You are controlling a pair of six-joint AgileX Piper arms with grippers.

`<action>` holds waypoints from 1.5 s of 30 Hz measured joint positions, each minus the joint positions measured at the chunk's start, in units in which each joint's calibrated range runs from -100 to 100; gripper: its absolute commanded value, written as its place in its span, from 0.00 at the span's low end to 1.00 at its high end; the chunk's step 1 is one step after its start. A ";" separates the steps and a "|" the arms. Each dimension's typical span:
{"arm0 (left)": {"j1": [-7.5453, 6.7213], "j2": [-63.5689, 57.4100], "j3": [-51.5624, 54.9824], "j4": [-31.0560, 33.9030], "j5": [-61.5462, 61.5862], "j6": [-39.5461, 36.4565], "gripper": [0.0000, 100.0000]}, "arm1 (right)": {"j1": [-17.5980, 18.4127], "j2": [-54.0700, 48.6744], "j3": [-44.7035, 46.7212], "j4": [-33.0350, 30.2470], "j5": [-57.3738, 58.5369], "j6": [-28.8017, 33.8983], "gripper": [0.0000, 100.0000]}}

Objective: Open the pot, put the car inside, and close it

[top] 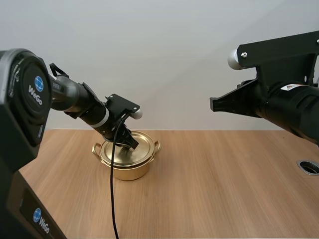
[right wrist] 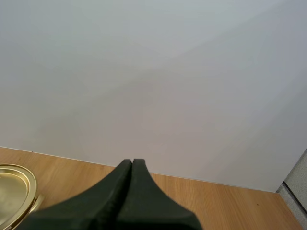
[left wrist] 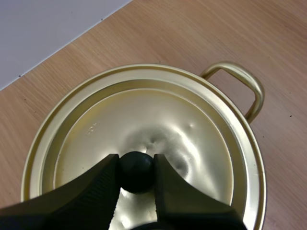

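Note:
A golden pot (top: 130,167) with two side handles stands on the wooden table, left of centre, with its golden lid (top: 127,149) on it. My left gripper (top: 130,142) reaches down onto the lid. In the left wrist view the left gripper (left wrist: 136,168) is shut on the lid's black knob (left wrist: 136,171), a finger on each side, and the lid (left wrist: 158,120) sits flat inside the pot's rim with one handle (left wrist: 242,86) beyond it. My right gripper (right wrist: 132,164) is shut on nothing, raised high above the table's right side.
The wooden table (top: 224,189) stretches to the right and front of the pot. A round metal grommet (top: 309,167) sits at its right edge. A pale wall stands behind the table.

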 measured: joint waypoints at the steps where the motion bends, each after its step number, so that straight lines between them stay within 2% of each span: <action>1: 0.00 0.00 0.00 0.00 0.00 0.00 0.02 | 0.00 0.00 0.00 0.00 0.00 0.00 0.00; 3: 0.00 0.00 0.00 0.00 -0.38 0.00 0.11 | 0.00 0.00 0.00 0.00 0.00 0.00 0.00; 4: 0.00 0.00 0.00 0.00 -0.38 0.00 0.19 | 0.00 0.00 0.00 0.00 0.00 0.00 0.00; 9: 0.00 0.00 0.00 0.00 0.38 -1.16 0.71 | 0.00 0.00 0.00 0.00 0.00 0.00 0.00; 13: 0.00 0.00 0.00 0.00 1.45 -2.00 0.95 | 0.00 0.00 0.00 0.00 0.00 0.00 0.00; 22: 0.07 -7.79 -2.19 -1.93 1.89 -4.13 0.97 | 0.00 0.61 0.11 0.00 0.00 -0.25 0.00; 25: 0.07 -13.56 -2.06 -6.25 2.57 -1.35 0.97 | 0.00 1.91 0.11 0.00 0.00 -1.29 0.00; 30: 0.07 -23.37 -1.23 -14.77 11.48 4.68 0.97 | 0.07 3.74 0.11 0.00 -0.33 -4.38 0.00; 34: 0.07 -30.90 -0.12 -21.42 16.21 5.24 0.97 | 1.38 6.92 0.11 0.01 -2.44 -8.26 0.00; 38: 1.96 -38.66 -0.12 -24.92 15.30 1.40 0.97 | 1.88 10.38 0.11 1.99 -6.58 -12.08 0.00; 41: 3.44 -44.94 -0.12 -24.51 11.01 -2.98 0.97 | 1.88 12.78 0.11 6.50 -8.44 -16.16 0.00; 43: 3.63 -49.11 -0.12 -22.47 5.99 -6.09 0.97 | 1.88 13.92 0.11 10.02 -7.71 -19.29 0.00; 45: 3.07 -52.76 -0.12 -19.44 0.75 -9.23 0.97 | 1.88 14.47 0.11 13.20 -7.10 -22.39 0.00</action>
